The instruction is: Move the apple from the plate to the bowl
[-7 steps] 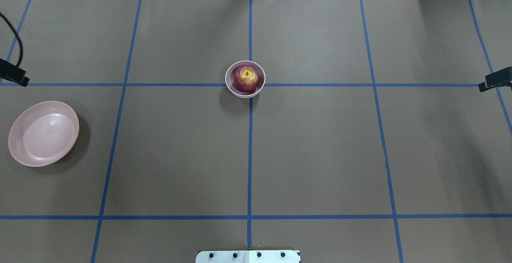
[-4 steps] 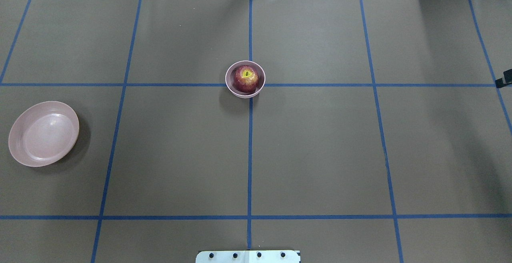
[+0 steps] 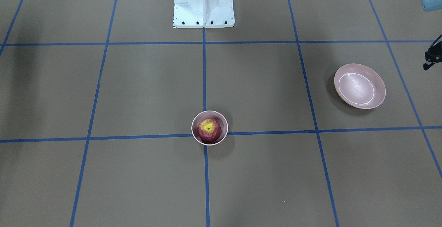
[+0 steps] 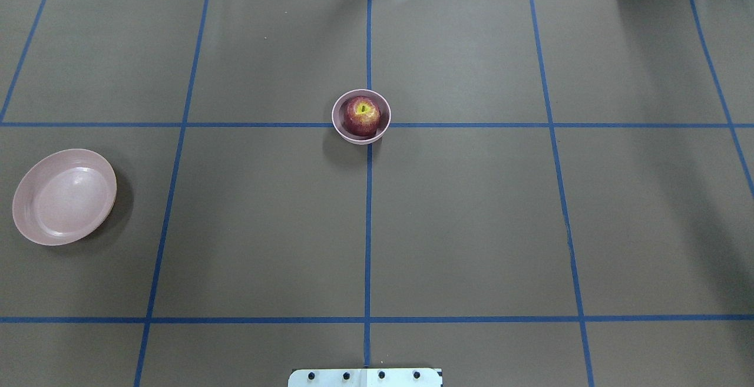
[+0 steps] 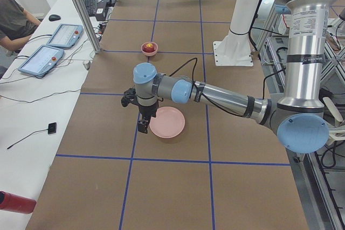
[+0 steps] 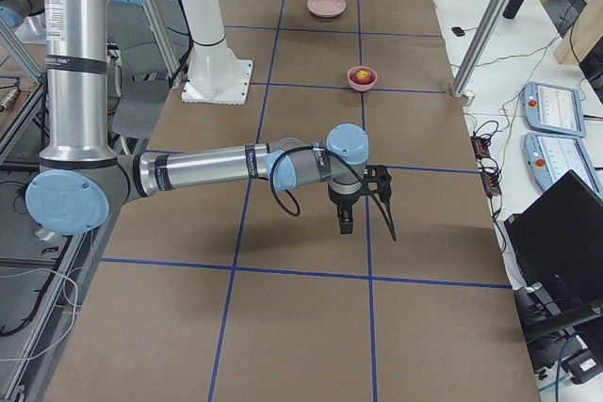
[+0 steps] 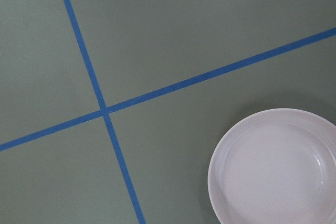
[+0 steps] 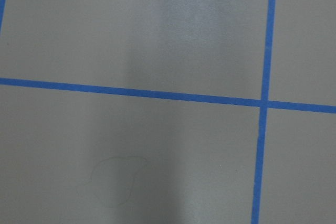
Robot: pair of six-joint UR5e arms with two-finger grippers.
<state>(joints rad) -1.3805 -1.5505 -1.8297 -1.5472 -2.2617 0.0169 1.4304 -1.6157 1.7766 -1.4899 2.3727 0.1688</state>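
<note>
The dark red apple (image 4: 361, 115) with its yellow-green stem patch sits inside the small deep pink bowl (image 4: 359, 139) at the table's middle; it also shows in the front view (image 3: 209, 129). The wide shallow pink plate (image 4: 65, 197) lies empty at the left, and shows in the left wrist view (image 7: 278, 171). My left gripper (image 5: 141, 125) hangs just beside the plate's outer edge; only a dark sliver of it shows at the front view's right edge. My right gripper (image 6: 366, 225) hangs over bare table far from the bowl. I cannot tell whether either is open.
Blue tape lines (image 4: 368, 228) divide the brown table cover. The white robot base (image 3: 203, 2) stands at the near edge. Teach pendants (image 5: 48, 47) and a red bottle (image 5: 16, 202) lie on the side bench, where a person sits.
Both grippers have drawn outward and left the overhead view, the left past the left edge, the right past the right edge. Apple, bowl and plate have not moved.
</note>
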